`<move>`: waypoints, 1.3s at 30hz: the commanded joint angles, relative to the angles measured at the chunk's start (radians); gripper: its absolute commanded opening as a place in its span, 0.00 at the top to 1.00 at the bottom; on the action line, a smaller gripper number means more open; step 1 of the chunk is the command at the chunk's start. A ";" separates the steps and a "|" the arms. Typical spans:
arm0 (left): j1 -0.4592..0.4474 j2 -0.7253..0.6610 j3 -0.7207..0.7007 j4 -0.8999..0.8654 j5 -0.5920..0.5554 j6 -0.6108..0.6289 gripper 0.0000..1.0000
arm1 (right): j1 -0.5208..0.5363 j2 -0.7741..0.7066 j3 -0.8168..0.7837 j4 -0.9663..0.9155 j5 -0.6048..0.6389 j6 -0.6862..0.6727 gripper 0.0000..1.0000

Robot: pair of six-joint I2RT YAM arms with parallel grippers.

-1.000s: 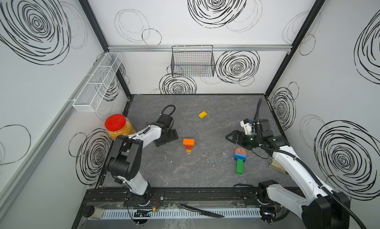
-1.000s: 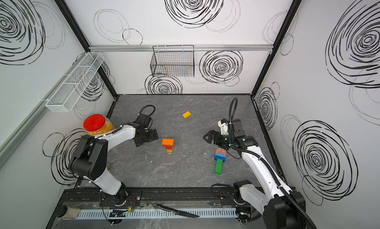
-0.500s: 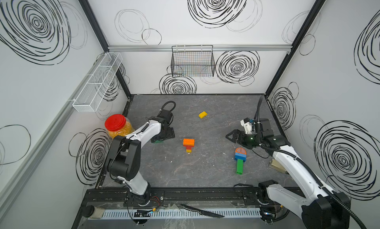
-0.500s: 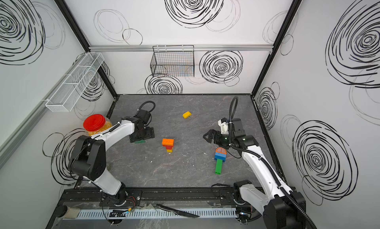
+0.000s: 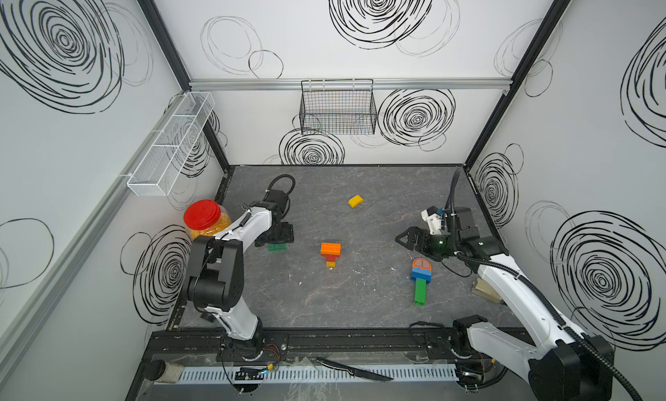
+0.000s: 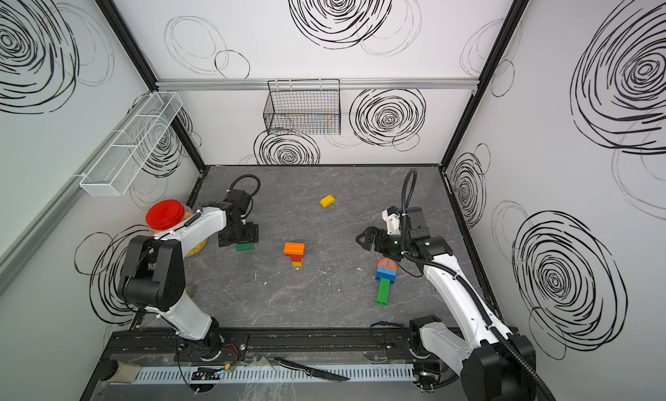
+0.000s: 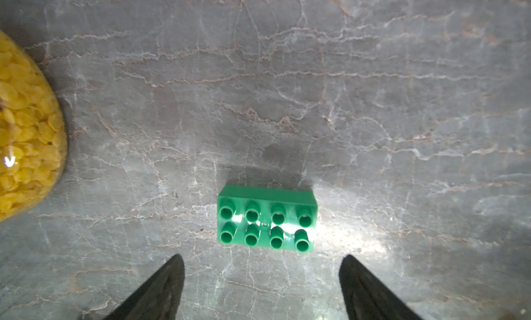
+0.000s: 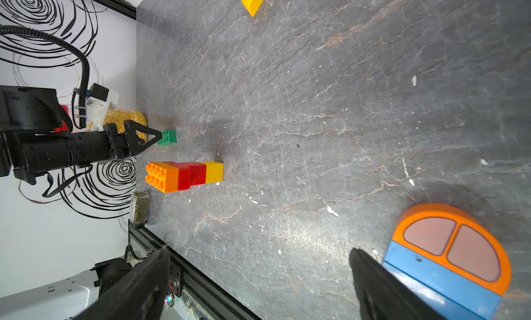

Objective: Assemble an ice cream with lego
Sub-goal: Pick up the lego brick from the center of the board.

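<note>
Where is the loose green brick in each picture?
In both top views: green brick between the jar and the orange-topped stack.
Left wrist: studs up, just ahead of the left fingers.
Right wrist: at those fingers' tips, near the stack.
Shared landmark: the jar of yellow grains.

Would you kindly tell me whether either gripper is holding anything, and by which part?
Nothing is held. The left gripper is open over the green brick, not touching it; the right gripper is open and empty.

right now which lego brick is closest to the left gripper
The green eight-stud brick, the only one right ahead of the open left gripper.
</note>
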 commanded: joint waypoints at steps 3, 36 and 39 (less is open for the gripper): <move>0.025 0.036 -0.006 0.040 0.034 0.044 0.14 | 0.000 0.001 0.016 0.007 -0.005 -0.005 0.00; 0.025 0.105 -0.026 0.089 0.052 0.029 0.23 | -0.005 -0.005 0.010 0.001 -0.006 -0.008 0.00; 0.028 0.109 -0.023 0.086 0.047 0.024 0.24 | -0.005 -0.004 0.010 0.002 -0.007 -0.008 0.00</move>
